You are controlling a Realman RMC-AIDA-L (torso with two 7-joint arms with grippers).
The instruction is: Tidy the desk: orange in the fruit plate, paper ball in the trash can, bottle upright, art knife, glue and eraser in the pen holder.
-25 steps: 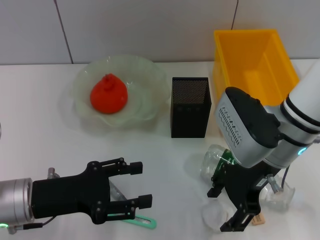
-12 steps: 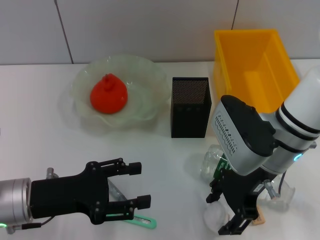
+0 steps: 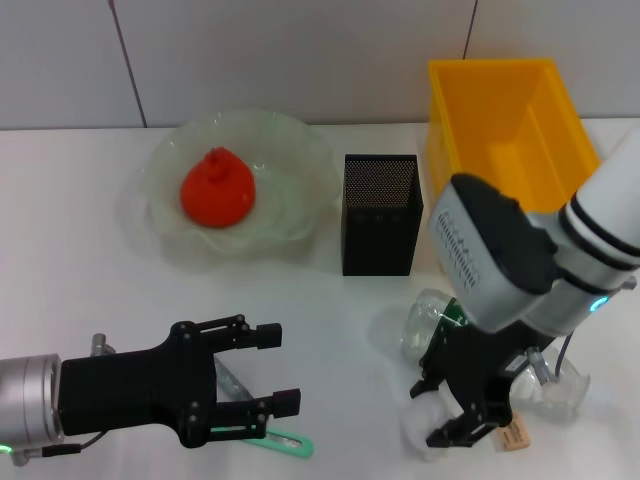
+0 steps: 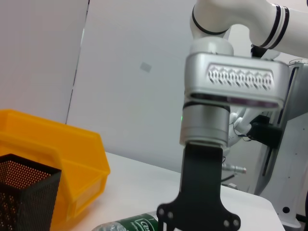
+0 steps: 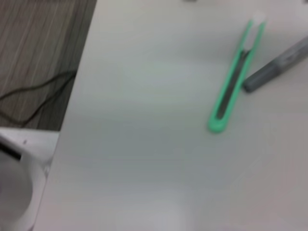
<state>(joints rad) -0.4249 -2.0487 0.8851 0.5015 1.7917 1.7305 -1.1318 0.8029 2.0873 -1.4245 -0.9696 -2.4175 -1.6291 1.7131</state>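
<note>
In the lower right, the right gripper (image 3: pixel 450 415) is just closing its jaws on the paper ball (image 3: pixel 420 428), readying it for the yellow bin (image 3: pixel 510 120). The left gripper (image 3: pixel 280 370) waits, jaws apart, lower left.

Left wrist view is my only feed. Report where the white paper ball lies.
Observer: The crumpled white paper ball lies near the table's front edge, right at the right gripper.
Operator: Now place the art knife.
Observer: The green art knife lies flat on the table close by the open left gripper, with a grey glue stick next to it.
Operator: Give the orange's state.
Observer: The orange fruit already sits in the pale glass plate.
</note>
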